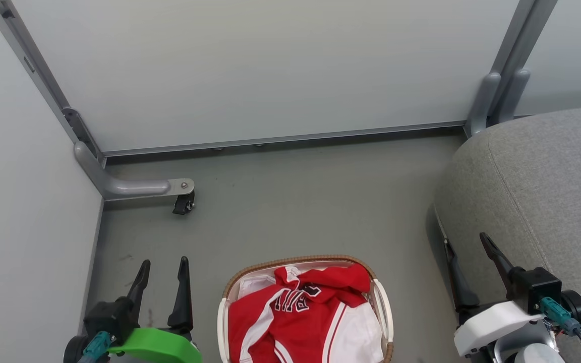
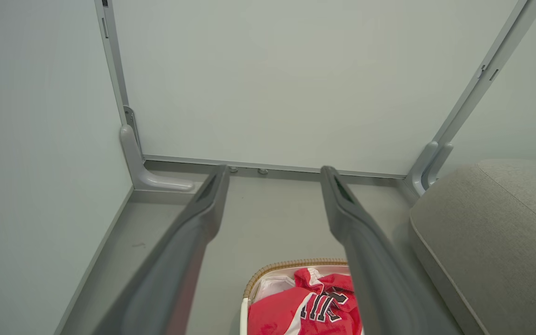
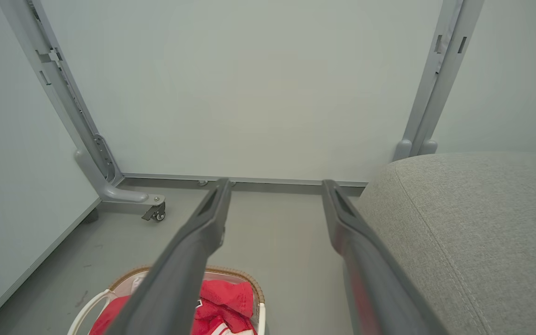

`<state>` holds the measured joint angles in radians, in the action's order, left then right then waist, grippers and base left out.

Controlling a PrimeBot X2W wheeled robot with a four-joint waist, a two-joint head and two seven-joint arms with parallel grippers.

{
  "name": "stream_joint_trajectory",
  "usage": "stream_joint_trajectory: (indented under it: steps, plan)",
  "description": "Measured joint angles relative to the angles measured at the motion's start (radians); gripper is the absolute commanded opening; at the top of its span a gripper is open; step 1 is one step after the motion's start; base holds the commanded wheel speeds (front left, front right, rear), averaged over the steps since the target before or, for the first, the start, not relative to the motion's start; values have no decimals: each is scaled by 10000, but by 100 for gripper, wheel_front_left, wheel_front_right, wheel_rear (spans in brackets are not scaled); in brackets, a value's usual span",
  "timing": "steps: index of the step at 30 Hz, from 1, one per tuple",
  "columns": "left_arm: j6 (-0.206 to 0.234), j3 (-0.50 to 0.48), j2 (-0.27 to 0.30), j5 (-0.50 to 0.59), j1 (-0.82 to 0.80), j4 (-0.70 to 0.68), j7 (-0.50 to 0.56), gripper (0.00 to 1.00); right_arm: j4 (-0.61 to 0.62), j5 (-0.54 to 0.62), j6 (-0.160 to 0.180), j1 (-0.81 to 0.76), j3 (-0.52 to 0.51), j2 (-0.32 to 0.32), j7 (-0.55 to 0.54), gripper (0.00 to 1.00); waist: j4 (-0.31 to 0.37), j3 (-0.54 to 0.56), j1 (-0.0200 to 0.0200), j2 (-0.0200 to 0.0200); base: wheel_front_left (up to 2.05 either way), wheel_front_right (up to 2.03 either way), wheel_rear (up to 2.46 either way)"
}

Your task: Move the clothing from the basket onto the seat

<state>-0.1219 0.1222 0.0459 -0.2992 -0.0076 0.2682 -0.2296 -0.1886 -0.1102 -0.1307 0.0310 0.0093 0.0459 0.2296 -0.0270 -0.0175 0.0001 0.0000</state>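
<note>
**Both end effectors spread and empty; clothing piled in the basket**

In the head view, the clothing (image 1: 295, 320) sits at the bottom centre of the frame, heaped inside the basket (image 1: 298, 259). The left end effector (image 1: 164, 262) is at the lower left, near the basket's left side but apart from it. Its 2 dark fingers are spread and grip nothing. The right end effector (image 1: 466, 241) is at the lower right, in the air over the left edge of the seat (image 1: 547, 181). Its 2 fingers are also parted and empty, with a strip of grey floor (image 1: 295, 201) between it and the basket. Neither end effector touches the clothing.

The basket stands on the floor. The red clothing, striped and trimmed in white, fills it to the brown woven rim. A jersey with black-and-white lettering lies crumpled on top. A white liner (image 1: 252, 285) shows at the upper left of the basket's inside.

In the left wrist view, the basket and clothing lie at the bottom edge, partly behind the finger on the frame's right. In the right wrist view, they lie at the bottom left, partly behind the finger on the frame's left. The seat takes up the right side there.
</note>
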Motion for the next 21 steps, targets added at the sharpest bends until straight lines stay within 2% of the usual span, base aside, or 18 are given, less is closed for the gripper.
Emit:
stream_joint_trajectory:
  steps: [21]
  plan:
    - [-13, 159, 8, 1152, 72, 282, -345, 100, -42, 1279, 0, -15, 100, 12, 320, 100, 11, -60, 0, 0, 0, 0, 0]
